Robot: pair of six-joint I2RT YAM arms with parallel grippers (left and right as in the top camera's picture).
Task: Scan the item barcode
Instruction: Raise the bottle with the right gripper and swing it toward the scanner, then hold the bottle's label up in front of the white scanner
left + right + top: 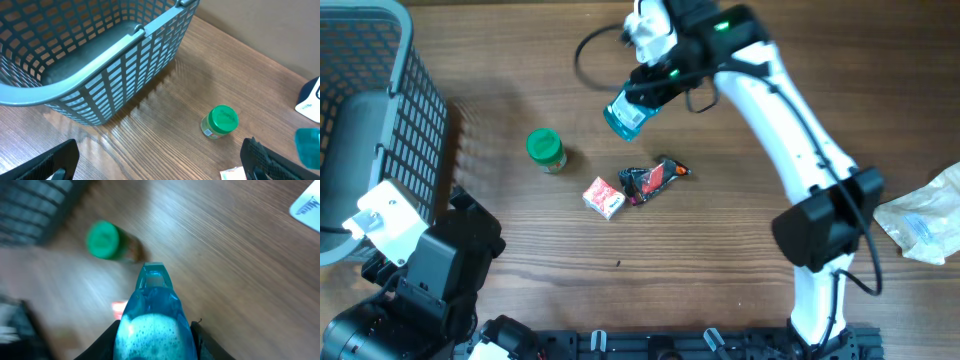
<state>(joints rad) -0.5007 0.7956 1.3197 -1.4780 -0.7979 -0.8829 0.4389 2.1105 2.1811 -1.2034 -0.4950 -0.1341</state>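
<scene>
At the bottom of the left wrist view, the left end effector [160, 162] has its fingers wide apart and empty. Mid-frame in the overhead view, a small green-lidded jar [546, 150] stands on the wooden tabletop [720, 250]. Further up, the right end effector [642, 100] is clamped on the translucent blue plastic bottle [625, 120].
</scene>
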